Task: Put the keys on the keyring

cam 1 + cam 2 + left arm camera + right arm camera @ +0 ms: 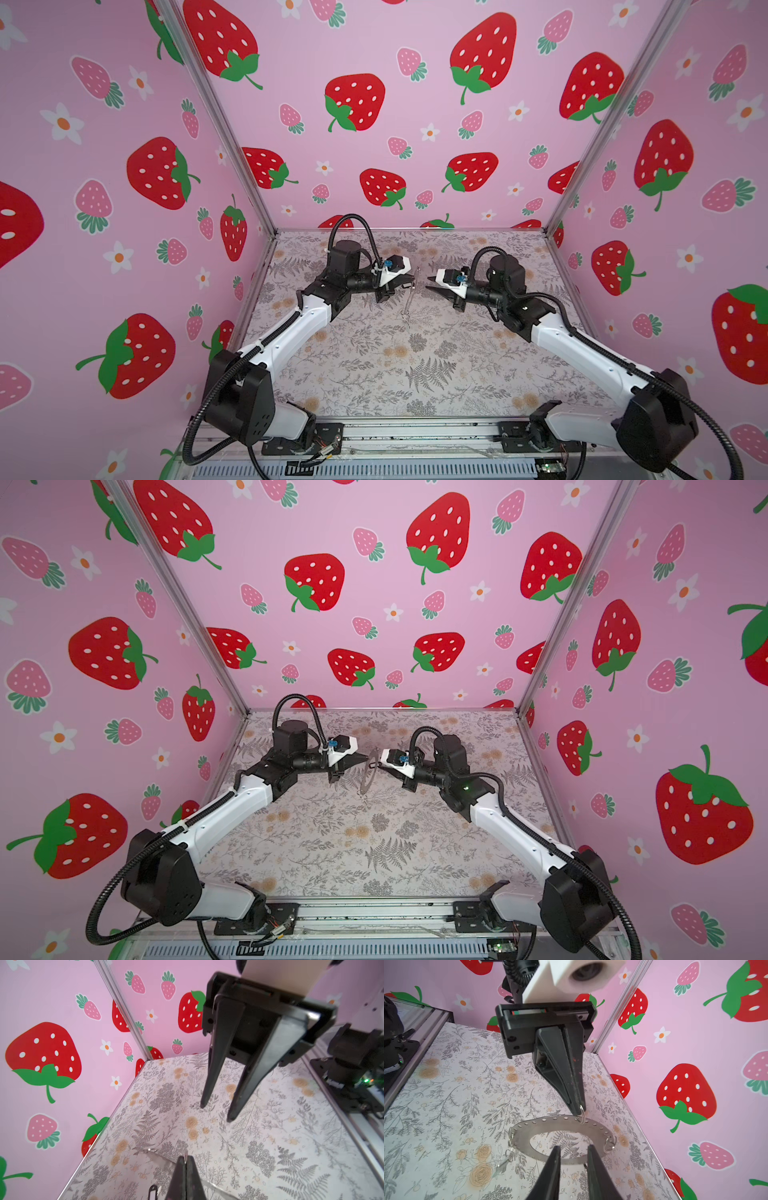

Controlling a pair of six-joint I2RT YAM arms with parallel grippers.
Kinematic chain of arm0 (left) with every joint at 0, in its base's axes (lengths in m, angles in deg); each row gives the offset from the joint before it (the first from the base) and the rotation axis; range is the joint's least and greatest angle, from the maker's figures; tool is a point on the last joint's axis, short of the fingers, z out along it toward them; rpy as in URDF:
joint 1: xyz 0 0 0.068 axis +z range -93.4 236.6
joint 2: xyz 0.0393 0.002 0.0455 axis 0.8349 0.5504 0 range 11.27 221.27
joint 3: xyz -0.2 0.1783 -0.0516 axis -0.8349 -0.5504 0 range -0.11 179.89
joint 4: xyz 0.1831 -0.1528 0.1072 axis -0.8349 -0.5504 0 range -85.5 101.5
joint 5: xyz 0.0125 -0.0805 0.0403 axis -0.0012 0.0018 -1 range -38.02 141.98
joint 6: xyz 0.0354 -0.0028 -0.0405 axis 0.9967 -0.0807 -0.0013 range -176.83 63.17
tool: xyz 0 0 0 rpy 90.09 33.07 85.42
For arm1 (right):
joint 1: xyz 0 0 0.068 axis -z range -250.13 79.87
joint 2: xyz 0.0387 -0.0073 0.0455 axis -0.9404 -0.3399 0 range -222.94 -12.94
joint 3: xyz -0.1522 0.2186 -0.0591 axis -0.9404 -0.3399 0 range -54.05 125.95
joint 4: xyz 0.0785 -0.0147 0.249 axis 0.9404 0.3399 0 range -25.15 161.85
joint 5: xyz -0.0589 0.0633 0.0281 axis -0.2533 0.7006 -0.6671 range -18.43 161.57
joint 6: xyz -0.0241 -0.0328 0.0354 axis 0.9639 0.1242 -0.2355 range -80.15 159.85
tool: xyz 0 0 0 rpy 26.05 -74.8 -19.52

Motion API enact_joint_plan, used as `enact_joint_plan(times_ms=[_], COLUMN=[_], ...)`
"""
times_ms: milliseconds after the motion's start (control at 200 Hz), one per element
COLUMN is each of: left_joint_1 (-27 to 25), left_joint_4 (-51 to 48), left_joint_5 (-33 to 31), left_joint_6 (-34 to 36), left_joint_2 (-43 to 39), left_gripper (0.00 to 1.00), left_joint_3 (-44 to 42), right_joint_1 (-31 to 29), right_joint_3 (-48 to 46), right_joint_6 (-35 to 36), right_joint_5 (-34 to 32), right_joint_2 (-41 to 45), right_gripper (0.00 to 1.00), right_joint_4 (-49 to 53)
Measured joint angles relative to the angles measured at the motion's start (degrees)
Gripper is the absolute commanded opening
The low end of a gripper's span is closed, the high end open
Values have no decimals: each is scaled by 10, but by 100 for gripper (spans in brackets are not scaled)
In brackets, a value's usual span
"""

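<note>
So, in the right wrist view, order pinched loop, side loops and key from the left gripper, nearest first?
1. Pinched loop, in the left gripper's tips.
2. Side loops, farther round the keyring's rim.
3. Key, hanging off the opposite rim.

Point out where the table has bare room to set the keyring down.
Free: the table patch between the left arm, right arm and front rail. Crowded: farther back, where the left gripper holds the keyring facing the right gripper.

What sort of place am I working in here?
Probably a purpose-built robot test booth: pink strawberry-print wall panels on silver aluminium frame posts, a floral-patterned tabletop, and two white-and-black robot arms mounted on a metal rail at its front edge.
</note>
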Motion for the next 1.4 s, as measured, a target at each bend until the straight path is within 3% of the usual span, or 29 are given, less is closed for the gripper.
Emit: enact_joint_plan(times_ms=[225, 525, 845, 1396], left_joint_1=[10, 14, 14, 14], left_joint_4=[136, 244, 261, 258], left_joint_5=[89, 145, 173, 183], left_joint_6=[-117, -210, -232, -229], left_joint_2=[15, 32, 45, 45], left_gripper=[0, 0, 0, 0], left_joint_3=[-14, -19, -19, -19], right_joint_1=[1, 1, 1, 2], right_joint_3=[-30, -45, -45, -45], right_joint_6=[-37, -104, -151, -165], right_joint_5=[5, 31, 55, 71], right_joint_2=[-7, -14, -27, -47], right_gripper=[26, 25, 24, 12], right_joint_4=[-61, -158, -233, -242])
